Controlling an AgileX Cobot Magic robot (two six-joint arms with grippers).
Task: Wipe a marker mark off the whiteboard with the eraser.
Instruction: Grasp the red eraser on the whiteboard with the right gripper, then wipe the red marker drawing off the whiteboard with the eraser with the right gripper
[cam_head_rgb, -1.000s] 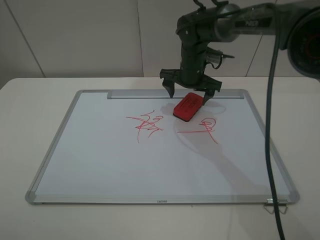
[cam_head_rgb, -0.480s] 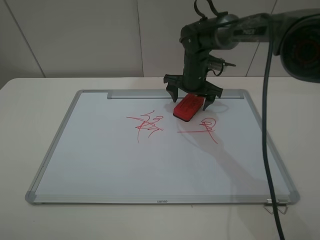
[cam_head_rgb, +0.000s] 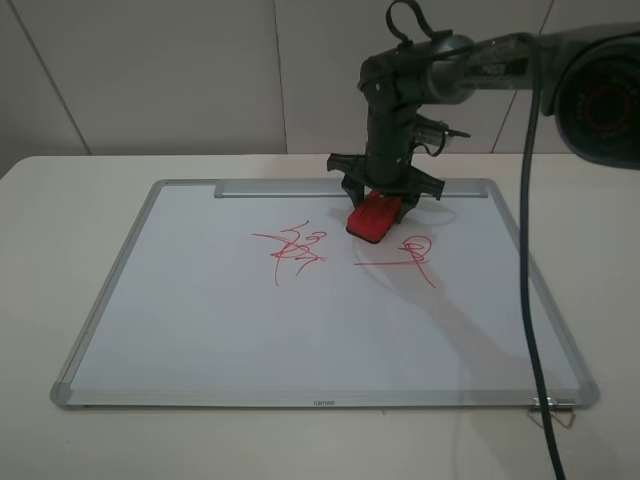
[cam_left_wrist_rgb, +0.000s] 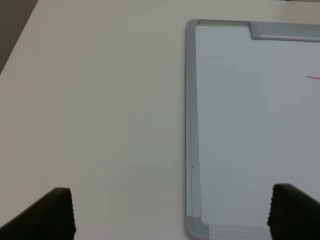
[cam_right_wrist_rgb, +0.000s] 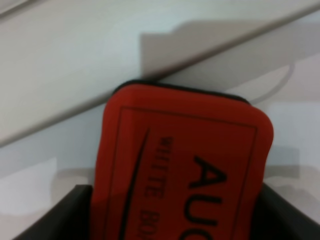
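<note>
Overhead, the right tool (cam_head_rgb: 378, 205) pinches the red eraser (cam_head_rgb: 372, 222) on the whiteboard (cam_head_rgb: 250, 330), just right of the zigzag marker mark (cam_head_rgb: 296, 250). From the left wrist, the left tool (cam_left_wrist_rgb: 172, 202) gapes wide above the counter (cam_left_wrist_rgb: 100, 100) at the whiteboard's edge. From the right wrist, the eraser (cam_right_wrist_rgb: 180, 165) sits wedged between dark fingers (cam_right_wrist_rgb: 60, 215).

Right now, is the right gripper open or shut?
Shut. The right gripper squeezes the eraser, fingers against both sides.

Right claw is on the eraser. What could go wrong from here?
The right claw grips the eraser toward one end, so it could pivot under wiping pressure. The smaller scribble lies nearer the eraser than the marker mark; a loose sweep might wipe the wrong one.
</note>
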